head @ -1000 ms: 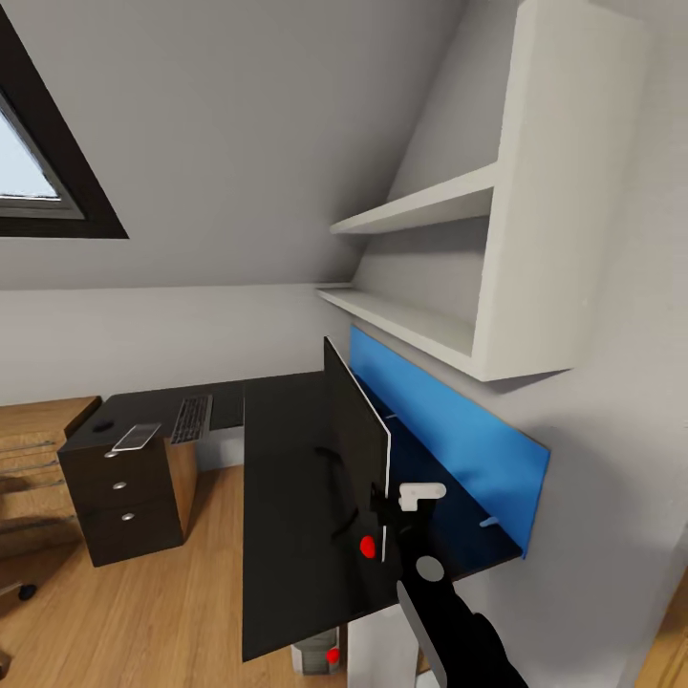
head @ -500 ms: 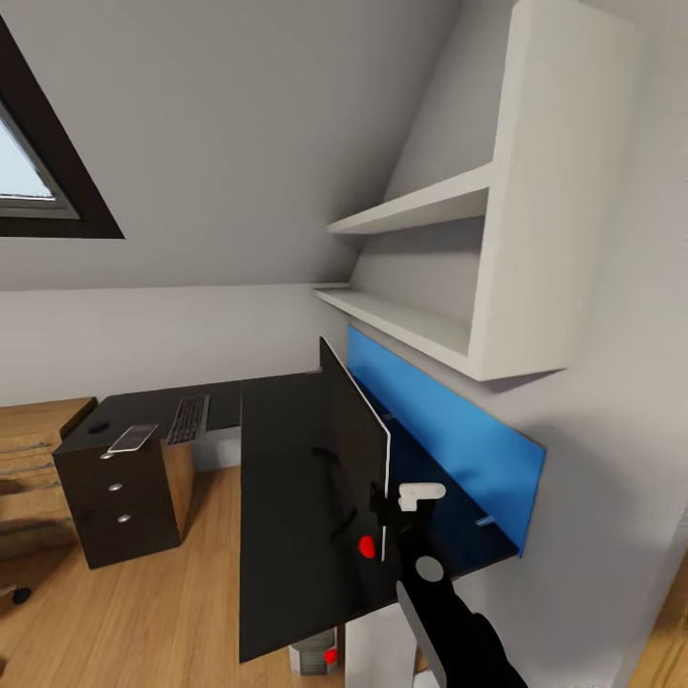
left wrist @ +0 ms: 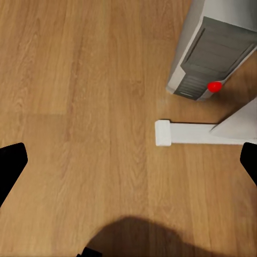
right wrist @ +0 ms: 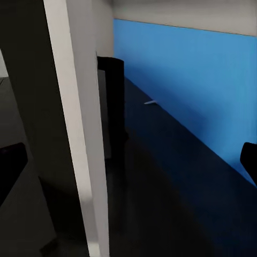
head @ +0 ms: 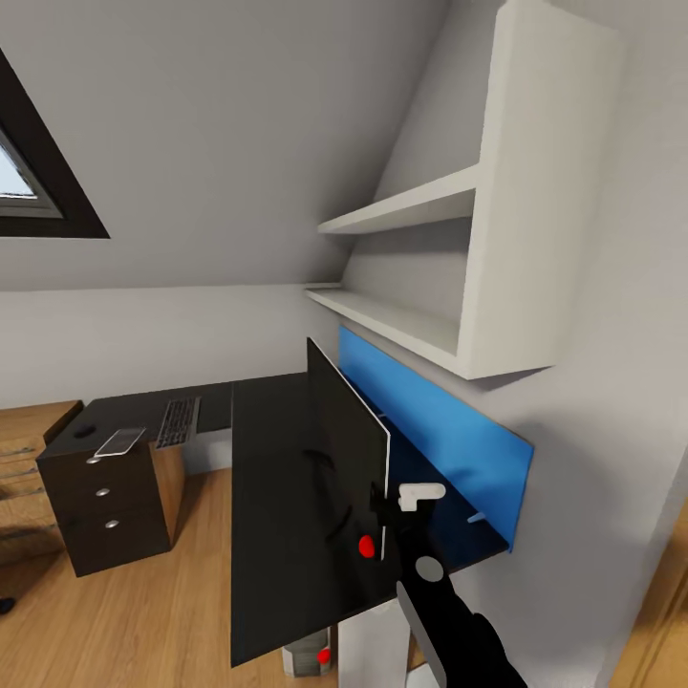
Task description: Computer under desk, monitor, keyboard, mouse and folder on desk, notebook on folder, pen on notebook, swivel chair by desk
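Observation:
The monitor (head: 344,449) stands edge-on on the glossy black desk (head: 272,478), with its red light (head: 366,546) low at the near corner. My right gripper (head: 387,511) is open. Its fingers stand wide apart on either side of the monitor's silver edge (right wrist: 75,134), with the black stand (right wrist: 110,107) beyond. On the desk's far arm lie the keyboard (head: 178,421), a small dark mouse (head: 84,432) and a pale flat rectangle (head: 119,440). The grey computer tower (left wrist: 206,59) stands on the floor under the desk (head: 311,659). My left gripper (left wrist: 128,160) hangs open over the wooden floor.
A long blue wall panel (head: 430,430) runs behind the desk under white shelves (head: 430,287). The drawer unit (head: 100,506) closes the desk's far end, with a wooden dresser (head: 24,449) beside it. A white desk foot (left wrist: 184,133) lies on the floor near the tower.
The head view has swung right, so desk, drawers and window slid left in the picture. The monitor's near edge stayed at my right gripper.

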Tool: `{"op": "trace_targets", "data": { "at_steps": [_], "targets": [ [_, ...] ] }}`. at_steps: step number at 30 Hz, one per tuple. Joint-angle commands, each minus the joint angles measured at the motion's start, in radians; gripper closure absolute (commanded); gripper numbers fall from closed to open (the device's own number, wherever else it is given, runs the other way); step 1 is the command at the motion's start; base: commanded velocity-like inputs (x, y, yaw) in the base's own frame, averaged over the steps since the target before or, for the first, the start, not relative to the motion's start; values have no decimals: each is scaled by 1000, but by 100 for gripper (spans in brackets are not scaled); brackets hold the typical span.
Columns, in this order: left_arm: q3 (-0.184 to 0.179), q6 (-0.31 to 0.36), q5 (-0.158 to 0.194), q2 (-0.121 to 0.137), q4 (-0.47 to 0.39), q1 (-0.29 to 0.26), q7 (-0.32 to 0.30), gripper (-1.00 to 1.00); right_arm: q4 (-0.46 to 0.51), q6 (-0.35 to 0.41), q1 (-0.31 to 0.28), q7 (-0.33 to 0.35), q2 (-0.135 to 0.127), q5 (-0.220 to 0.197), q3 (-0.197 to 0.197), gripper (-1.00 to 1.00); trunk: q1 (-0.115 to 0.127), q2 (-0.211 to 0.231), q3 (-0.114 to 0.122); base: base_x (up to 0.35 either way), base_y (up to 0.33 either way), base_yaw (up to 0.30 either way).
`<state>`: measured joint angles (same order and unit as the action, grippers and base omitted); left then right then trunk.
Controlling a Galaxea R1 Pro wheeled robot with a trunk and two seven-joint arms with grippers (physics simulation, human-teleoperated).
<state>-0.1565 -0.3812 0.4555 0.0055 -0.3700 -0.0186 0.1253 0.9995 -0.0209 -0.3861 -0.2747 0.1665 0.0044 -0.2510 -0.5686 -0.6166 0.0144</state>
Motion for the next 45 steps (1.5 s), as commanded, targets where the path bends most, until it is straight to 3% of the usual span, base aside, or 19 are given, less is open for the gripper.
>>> {"op": "trace_targets", "data": {
  "at_steps": [1, 31, 45],
  "targets": [
    [-8, -4, 3, 1, 0, 0, 8, -100, -1, -2, 0, -6, 0, 0, -2, -100, 0, 0, 0, 0, 0, -7],
    [-8, -4, 3, 1, 0, 0, 8, -100, -9, -4, 0, -6, 1, 1, -2, -100, 0, 0, 0, -2, 0, -29],
    [-9, -4, 3, 1, 0, -1, 9, -100, -21, -5, 0, -9, 2, 2, -4, -100, 0, 0, 0, -179, -84, 76]
  ]
}}
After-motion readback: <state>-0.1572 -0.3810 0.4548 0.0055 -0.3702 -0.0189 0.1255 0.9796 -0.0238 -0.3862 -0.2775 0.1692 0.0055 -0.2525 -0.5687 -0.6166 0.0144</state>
